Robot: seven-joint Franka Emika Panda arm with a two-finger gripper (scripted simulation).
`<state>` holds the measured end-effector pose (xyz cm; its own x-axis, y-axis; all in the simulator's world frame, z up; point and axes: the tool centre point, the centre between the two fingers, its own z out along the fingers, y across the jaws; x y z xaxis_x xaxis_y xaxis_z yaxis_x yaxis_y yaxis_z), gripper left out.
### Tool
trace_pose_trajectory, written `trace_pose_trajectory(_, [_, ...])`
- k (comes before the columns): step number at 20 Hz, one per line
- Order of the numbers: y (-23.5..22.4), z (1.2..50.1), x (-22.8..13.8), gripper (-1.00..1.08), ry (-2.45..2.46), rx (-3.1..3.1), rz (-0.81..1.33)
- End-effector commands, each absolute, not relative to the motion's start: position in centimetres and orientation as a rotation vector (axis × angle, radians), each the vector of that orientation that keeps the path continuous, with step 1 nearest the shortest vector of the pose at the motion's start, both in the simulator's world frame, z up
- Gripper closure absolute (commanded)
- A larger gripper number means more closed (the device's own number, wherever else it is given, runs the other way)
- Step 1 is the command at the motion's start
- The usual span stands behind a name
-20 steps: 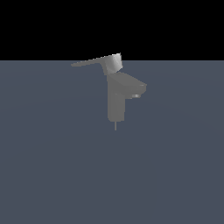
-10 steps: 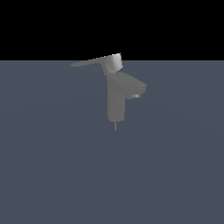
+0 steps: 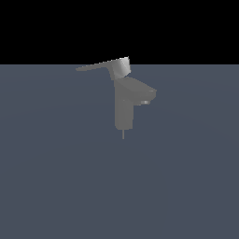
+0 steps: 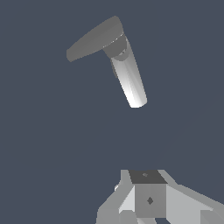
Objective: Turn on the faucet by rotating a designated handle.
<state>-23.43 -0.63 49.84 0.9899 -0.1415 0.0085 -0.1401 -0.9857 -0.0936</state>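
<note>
Dark slate-blue floor (image 3: 56,186) fills both views, with a flat black band above it in the exterior view and nothing else around. On that floor stands the faucet (image 3: 123,112), a grey matte block with a squarish column and a short angled spout (image 3: 142,95). Its handle (image 3: 105,66) sits on top: a stubby cap with a long thin blade reaching toward the exterior view's left.

From the wrist camera the claw (image 4: 148,199) appears only as white and grey housing at the frame edge. The fingertips are out of view, so I cannot tell whether they stand apart or together. The faucet lies well ahead of the claw, apart from it with bare floor between, and nothing is touched. The handle (image 4: 94,39) and the pale spout (image 4: 131,81) splay out from the column top like a V.

By its look the faucet is rigid and fixed, so it should not shift or give. The handle likely swings on a stiff pivot under the cap. The blade is thin, smooth and tapering, so a pinch there could slip. Pressing sideways near the far tip gives the most leverage. Near the cap the push would turn it least.
</note>
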Motion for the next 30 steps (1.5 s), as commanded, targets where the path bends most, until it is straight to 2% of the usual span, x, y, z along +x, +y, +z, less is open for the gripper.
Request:
trace_pose_trajectory(1, [-0.5, 49.7, -22.4, 1.08, 0.272, -3.034, -0.008])
trace_pose_trajectory(15, [1.5, 47.1, -14.4, 1.08, 0.729, -2.963, 0.107])
trace_pose_trajectory(30, [4.7, 41.5, -5.9, 1.08, 1.248, -2.845, 0.207])
